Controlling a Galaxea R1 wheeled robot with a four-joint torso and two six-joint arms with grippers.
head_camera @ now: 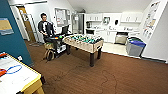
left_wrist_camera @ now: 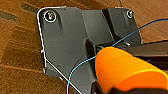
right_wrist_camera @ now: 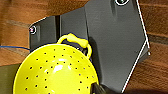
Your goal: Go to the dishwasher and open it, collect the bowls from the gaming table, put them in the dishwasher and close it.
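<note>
Head view: the stainless-steel-fronted dishwasher (head_camera: pixel 121 38) sits under the far kitchen counter, beyond the green-field foosball table (head_camera: pixel 83 42). Left wrist: an orange rounded plastic bowl (left_wrist_camera: pixel 125 70) looms close; grip unclear. Right wrist: a lime-yellow perforated bowl (right_wrist_camera: pixel 55 72); grip unclear too.

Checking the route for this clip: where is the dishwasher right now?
In the head view the dishwasher sits at the far right of the room under the kitchen counter, among white cabinets, just behind the blue-lidded bins.
</note>
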